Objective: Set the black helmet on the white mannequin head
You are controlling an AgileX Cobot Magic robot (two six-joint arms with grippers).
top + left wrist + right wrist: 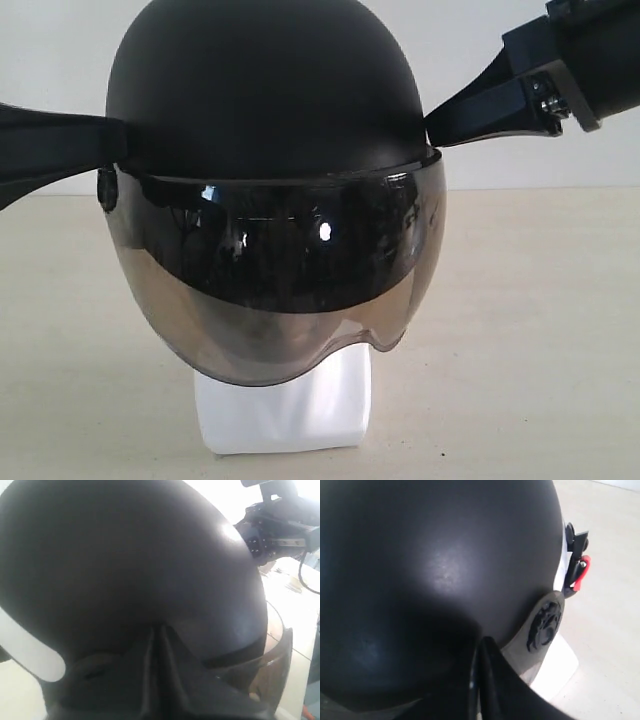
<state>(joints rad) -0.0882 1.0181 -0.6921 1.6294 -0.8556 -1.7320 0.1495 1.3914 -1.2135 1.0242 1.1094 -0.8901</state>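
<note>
1. Helmet (270, 90), matte black, seated on white mannequin head (285, 410), mid-bench (540, 340). Only the squared neck base shows below it.
2. Smoky visor (275, 290) is down over the face; features barely readable through the tint.
3. Left gripper (118, 148) at one side of the rim, jaws drawn narrow, pressing against the outside of the shell.
4. Right gripper (432, 122) at the opposite side, jaws likewise narrow on the rim.
5. Red-tabbed buckle (581, 572) hangs near side pivot (545, 625).
</note>
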